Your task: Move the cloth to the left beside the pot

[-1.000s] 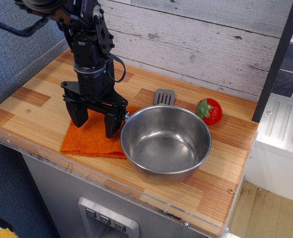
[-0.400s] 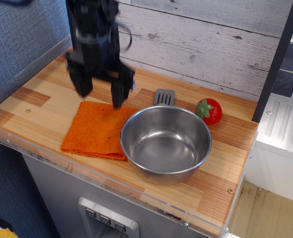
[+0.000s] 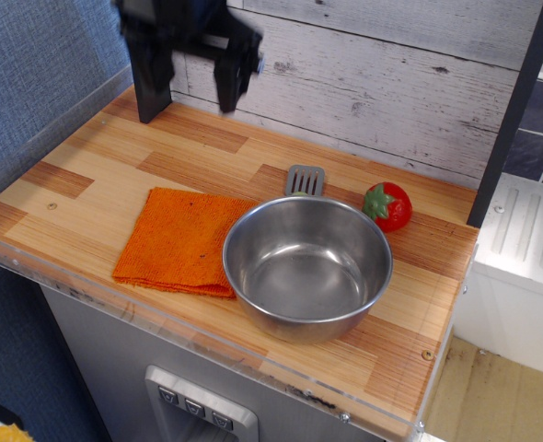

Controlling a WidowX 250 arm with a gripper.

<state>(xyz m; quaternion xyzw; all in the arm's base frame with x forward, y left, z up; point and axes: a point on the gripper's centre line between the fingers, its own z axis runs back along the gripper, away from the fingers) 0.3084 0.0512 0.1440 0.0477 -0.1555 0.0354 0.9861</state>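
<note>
Cloth (image 3: 181,241) lay flat on the counter (image 3: 87,166), left of the pot (image 3: 306,265), its right edge touching the rim. Gripper (image 3: 190,94) hung high above, fingers spread, empty. Placement looked complete; next move likely only retreat.

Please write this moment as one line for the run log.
tool: open, raised, empty | cloth: flat, left of pot, touching it
</note>
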